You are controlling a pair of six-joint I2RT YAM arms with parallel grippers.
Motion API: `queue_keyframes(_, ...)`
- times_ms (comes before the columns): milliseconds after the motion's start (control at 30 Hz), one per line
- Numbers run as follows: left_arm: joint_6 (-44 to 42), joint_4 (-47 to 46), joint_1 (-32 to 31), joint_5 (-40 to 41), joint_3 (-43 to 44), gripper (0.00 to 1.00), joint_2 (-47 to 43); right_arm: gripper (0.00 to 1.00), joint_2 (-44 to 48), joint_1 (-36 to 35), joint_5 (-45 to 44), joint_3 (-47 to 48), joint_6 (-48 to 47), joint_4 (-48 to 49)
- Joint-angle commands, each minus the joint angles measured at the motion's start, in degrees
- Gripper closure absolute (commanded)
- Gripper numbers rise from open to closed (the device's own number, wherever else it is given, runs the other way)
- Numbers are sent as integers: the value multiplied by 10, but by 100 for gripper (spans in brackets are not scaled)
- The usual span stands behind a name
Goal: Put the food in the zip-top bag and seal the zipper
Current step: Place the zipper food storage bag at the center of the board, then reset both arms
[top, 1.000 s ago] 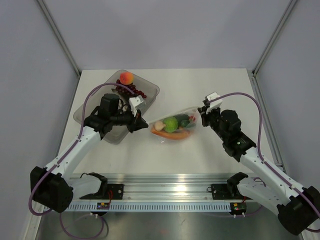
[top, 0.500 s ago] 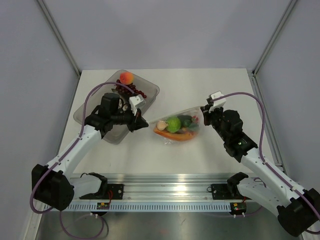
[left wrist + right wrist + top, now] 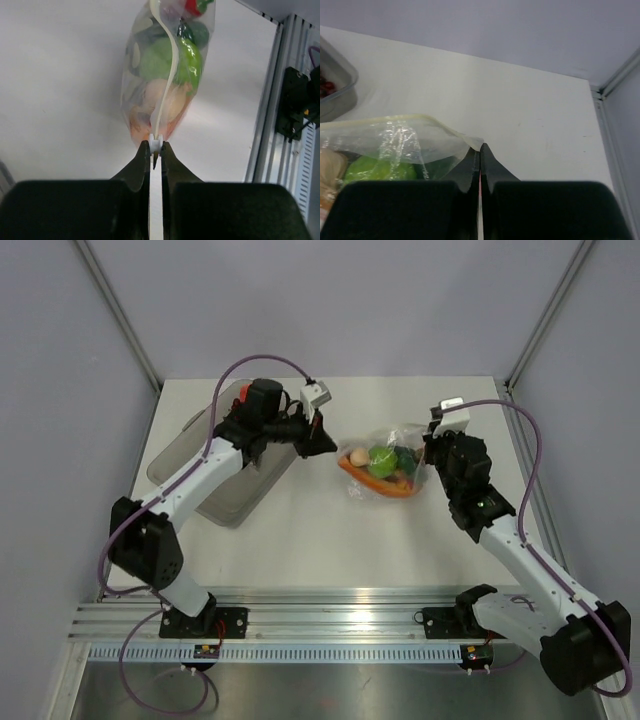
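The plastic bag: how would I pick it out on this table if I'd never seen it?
On the white table, right of the grey tray, look between the left gripper and right gripper. The bag is the clear pouch both pinch, stuffed with green and orange toy food.

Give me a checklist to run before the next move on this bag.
1. Left tool pinching the zipper end: ok.
2. Right tool holding the bag corner: ok.
3. Cabbage inside the bag: ok.
4. Everything bagged: not ok, grapes sit in the tray.
5. Zipper sealed along its whole length: cannot tell.
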State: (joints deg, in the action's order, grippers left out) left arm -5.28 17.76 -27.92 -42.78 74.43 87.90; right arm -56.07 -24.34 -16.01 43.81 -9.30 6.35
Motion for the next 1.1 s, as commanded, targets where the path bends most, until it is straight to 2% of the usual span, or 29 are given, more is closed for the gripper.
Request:
queue_keyframes(0,12,-56,3,-5,116,100,72,100,-34,58,-31,57,-34,75)
queue_keyframes(33,14,-56,3,-5,177,100,89,100,-43,74,-19,78,-34,81)
queue_keyframes(133,21,-55,3,2,276,100,157,100,-75,121,-1,105,-41,94)
queue_keyframes(233,31,-60,3,-12,323,100,194,100,-76,126,11,105,-53,91)
queue_keyframes(267,34,-65,3,-21,327,97,195,96,-63,126,21,100,-49,85)
queue_keyframes(300,37,-66,4,-22,322,83,195,90,-54,126,38,93,-32,77)
queue_keyframes(333,40,-68,4,-21,310,63,192,79,-41,126,77,71,-20,57)
queue_keyframes(367,43,-79,4,-8,279,40,178,65,-12,125,104,57,-7,42)
queue_keyframes(400,49,-83,4,-4,258,16,169,41,5,126,151,43,16,27)
queue_keyframes(433,49,-90,4,0,239,4,159,33,41,125,157,10,33,7)
queue_keyframes(467,48,-104,4,9,200,1,134,20,60,126,173,-8,51,0)
queue_keyframes(500,50,-110,4,16,186,1,123,2,78,126,176,-25,71,-8)
queue_keyframes(567,49,-101,4,33,167,1,99,1,129,126,148,-53,89,-41)
queue_keyframes(600,50,-93,3,44,159,1,77,1,142,125,105,-52,120,-61)
queue_keyframes(700,68,-60,2,78,140,1,31,0,163,126,28,-8,168,-162)
queue_keyframes(800,91,-48,1,120,91,1,-31,1,135,126,-43,91,230,-306)
queue_keyframes(900,122,-49,-1,171,21,1,-107,1,71,126,-49,153,270,-408)
queue_keyframes(1067,129,-53,-4,258,-104,1,-231,0,31,125,-96,189,379,-501)
